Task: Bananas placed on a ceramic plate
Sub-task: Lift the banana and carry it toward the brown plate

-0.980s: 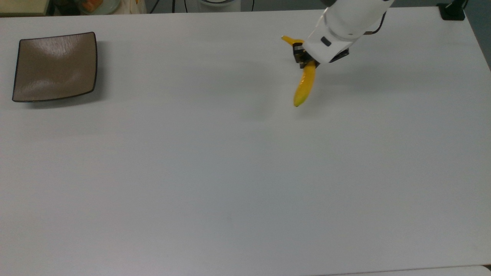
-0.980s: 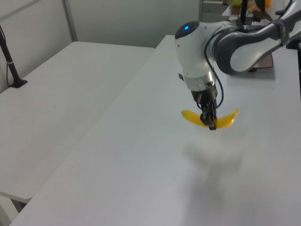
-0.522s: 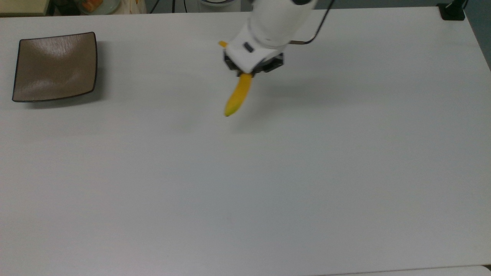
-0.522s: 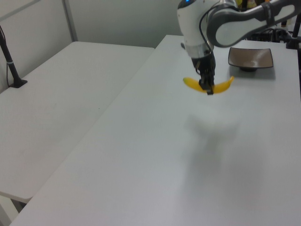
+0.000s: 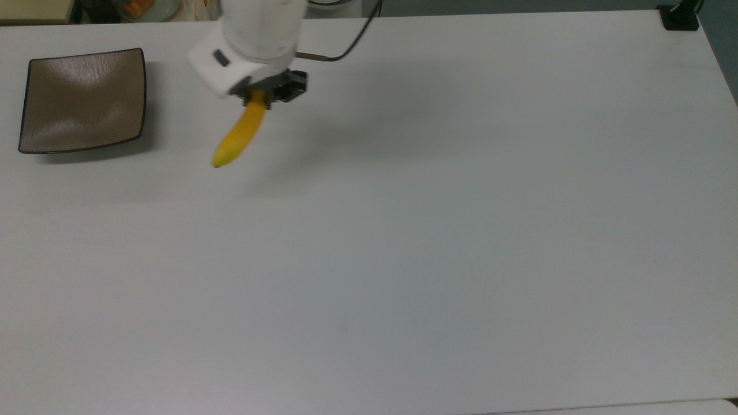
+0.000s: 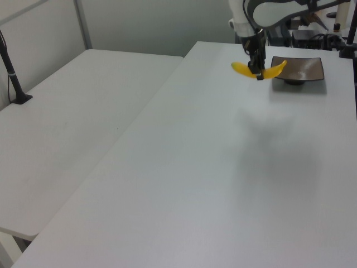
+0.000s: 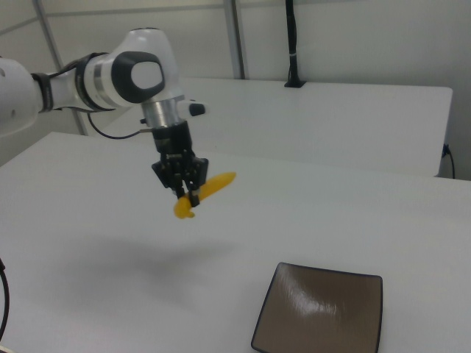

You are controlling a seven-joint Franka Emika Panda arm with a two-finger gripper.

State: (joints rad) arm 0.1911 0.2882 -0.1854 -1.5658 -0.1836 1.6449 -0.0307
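The arm reaches out over the table with its wrist tilted slightly off straight down; the gripper (image 7: 189, 195) hangs clear above it, its 2 fingers apparently clamped.

Yellow banana (image 5: 241, 134), glossy brown ceramic plate (image 5: 81, 101).

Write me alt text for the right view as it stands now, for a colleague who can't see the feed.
The arm's tool holds a yellow banana by its middle, in the air above a white table. The square brown plate, with nothing on it, sits on the table toward the right view's lower right, apart from the banana.
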